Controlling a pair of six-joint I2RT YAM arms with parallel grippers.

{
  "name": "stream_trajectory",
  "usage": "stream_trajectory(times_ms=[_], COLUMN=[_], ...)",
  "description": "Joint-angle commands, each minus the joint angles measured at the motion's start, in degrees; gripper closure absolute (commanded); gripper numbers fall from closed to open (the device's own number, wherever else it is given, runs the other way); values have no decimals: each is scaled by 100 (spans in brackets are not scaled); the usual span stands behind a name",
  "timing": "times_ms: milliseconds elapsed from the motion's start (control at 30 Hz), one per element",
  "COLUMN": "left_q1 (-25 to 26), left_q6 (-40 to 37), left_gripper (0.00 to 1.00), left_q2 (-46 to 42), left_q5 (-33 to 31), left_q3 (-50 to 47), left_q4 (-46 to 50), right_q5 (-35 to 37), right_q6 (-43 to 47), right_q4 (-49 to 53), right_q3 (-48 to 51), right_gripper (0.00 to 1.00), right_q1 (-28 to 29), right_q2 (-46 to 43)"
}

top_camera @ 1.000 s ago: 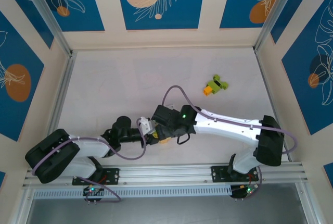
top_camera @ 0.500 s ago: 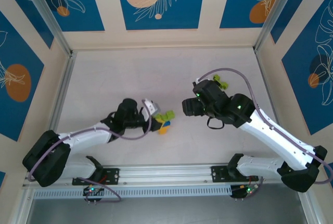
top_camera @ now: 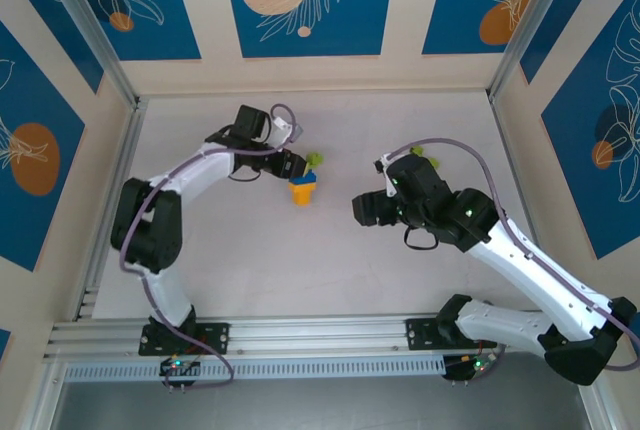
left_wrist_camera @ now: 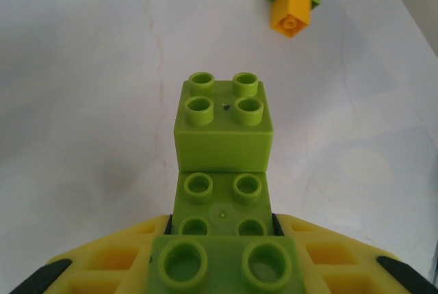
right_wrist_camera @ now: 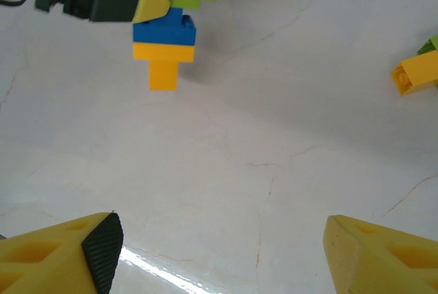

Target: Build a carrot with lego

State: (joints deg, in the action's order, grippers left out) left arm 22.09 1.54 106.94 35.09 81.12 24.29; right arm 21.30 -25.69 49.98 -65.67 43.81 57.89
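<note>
Top external: left gripper (top_camera: 298, 164) is closed on the green top of the lego stack (top_camera: 303, 184). The stack runs lime green over blue over orange and hangs just past the fingertips. Right gripper (top_camera: 358, 208) has its jaws spread wide with nothing between them. It stands well apart from the stack, facing it across the bare surface (top_camera: 250, 250). A second lego clump (top_camera: 421, 153), green, sits just behind the right gripper, partly hidden by the arm.

Left wrist: the gripper is clamped, with yellow fingers (left_wrist_camera: 96, 266) on either side of stepped lime green bricks that project straight ahead. The second clump, green with one orange brick, lies on the surface far ahead and to the right.

Right wrist: the gripper is wide open and empty. The stack is ahead and to the left, its green top in the left gripper. The second clump is ahead at the far right.
</note>
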Motion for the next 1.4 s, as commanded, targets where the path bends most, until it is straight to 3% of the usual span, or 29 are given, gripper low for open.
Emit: stream_trajectory(times_ms=[0,267,600,900,1067,1133,1167,1367], left_q1=[-196,-518,-770,-918,-959,-991,-1003,-1112], left_q6=[-48,-207,-137,-101,-38,11,28,-18], left_gripper=[64,64,59,53,39,22,2,0], left_q2=[611,1847,2971,3435,3457,3466,3473,3425], left_q5=[206,-157,-22,174,229,285,308,365], left_q3=[830,2408,3934,4188,4194,4193,4209,4189], left_q4=[1193,2309,2969,3020,2935,2873,2855,2971], right_q5=[-347,-477,-652,-678,-689,-683,-680,-645], right_q6=[126,75,-24,-32,-41,-41,-37,-35], right_q4=[-172,-223,-336,-365,-407,-407,-405,-351], right_q3=[169,534,914,1075,1160,1176,1185,1156], right_gripper=[22,22,22,22,22,22,22,22], right_q1=[-64,-123,-154,-163,-173,-177,-180,-204], right_q2=[-169,-448,-599,-644,-635,-633,-636,-653])
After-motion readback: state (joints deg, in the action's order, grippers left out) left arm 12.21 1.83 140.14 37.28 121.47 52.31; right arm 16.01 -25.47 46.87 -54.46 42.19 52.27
